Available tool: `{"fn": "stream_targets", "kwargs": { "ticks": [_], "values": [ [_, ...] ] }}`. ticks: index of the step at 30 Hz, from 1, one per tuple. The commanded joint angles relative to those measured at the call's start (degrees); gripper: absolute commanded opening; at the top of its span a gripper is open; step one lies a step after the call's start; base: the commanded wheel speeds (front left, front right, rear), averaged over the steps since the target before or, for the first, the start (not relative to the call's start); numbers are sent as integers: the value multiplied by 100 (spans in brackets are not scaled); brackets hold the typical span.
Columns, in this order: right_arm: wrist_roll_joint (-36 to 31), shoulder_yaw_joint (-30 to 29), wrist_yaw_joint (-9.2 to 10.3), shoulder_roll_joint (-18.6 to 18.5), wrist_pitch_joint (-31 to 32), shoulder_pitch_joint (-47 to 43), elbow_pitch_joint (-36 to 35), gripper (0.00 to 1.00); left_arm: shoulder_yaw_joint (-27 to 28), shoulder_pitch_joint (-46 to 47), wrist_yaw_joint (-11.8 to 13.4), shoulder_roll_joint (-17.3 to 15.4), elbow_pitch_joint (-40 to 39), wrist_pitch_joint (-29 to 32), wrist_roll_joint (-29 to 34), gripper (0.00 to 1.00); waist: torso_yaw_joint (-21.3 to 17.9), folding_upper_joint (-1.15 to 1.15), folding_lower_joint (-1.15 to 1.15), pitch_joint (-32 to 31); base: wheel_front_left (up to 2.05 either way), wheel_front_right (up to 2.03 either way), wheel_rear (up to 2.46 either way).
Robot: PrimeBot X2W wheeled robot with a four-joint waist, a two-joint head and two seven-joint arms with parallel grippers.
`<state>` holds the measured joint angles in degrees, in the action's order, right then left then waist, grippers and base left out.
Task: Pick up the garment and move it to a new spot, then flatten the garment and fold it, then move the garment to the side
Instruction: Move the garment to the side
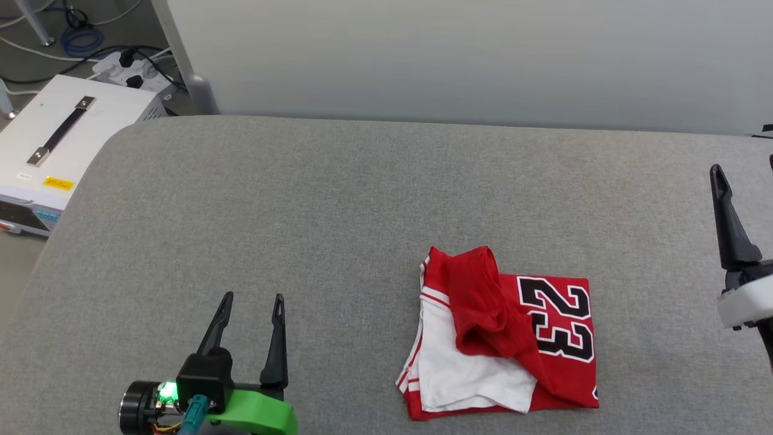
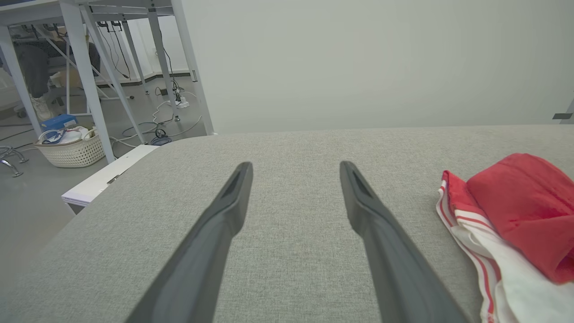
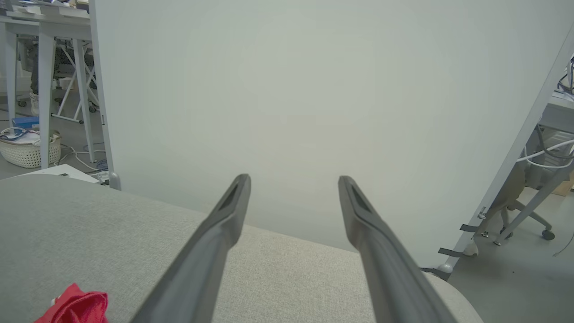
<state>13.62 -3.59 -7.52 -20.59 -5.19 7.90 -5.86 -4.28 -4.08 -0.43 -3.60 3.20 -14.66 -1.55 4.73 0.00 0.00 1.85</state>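
Fabric in grey covers the desk before us, and the garment lies on it right of centre, toward the near edge, as a rough folded bundle. We see a black "23" with white outline on its red panel, a white part with striped trim at its left, and a loose red fold draped over the middle. Our left end effector hovers to the garment's left, apart from it, its fingers spread and holding nothing. Our right end effector is likewise spread wide and empty, well off to the garment's right near the desk's end. A white box with a black handle stands beside the desk's left end.
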Motion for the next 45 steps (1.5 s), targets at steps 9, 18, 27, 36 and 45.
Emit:
{"fn": "stream_targets", "kwargs": {
  "ticks": [9, 18, 27, 36, 45],
  "values": [
    [1404, 962, 3, -862, 2848, 653, 266, 100, -88, 312, -49, 22, 13, -34, -73, 100, 233, 0, 0, 396, 0, 0, 0],
    [2803, 1594, 3, -1163, 4773, 421, 618, 100, -159, 490, -71, 41, 18, -34, -107, 100, 406, 0, 0, 672, 0, 0, 0],
    [3242, 1748, 3, -890, 4957, 460, 1191, 100, -187, 674, -115, 50, 12, -34, -101, 100, 536, 0, 0, 1031, 0, 0, 0],
    [3720, 2319, 3, -652, 4683, 728, 1744, 100, -234, 846, -162, 56, 24, -34, -90, 100, 674, 0, 0, 1335, 0, 0, 0],
    [3900, 2964, 3, -759, 4280, 863, 1997, 0, -253, 913, -138, 63, 53, -34, -127, 100, 730, 0, 0, 1414, 0, 0, 0]
  ]
}}
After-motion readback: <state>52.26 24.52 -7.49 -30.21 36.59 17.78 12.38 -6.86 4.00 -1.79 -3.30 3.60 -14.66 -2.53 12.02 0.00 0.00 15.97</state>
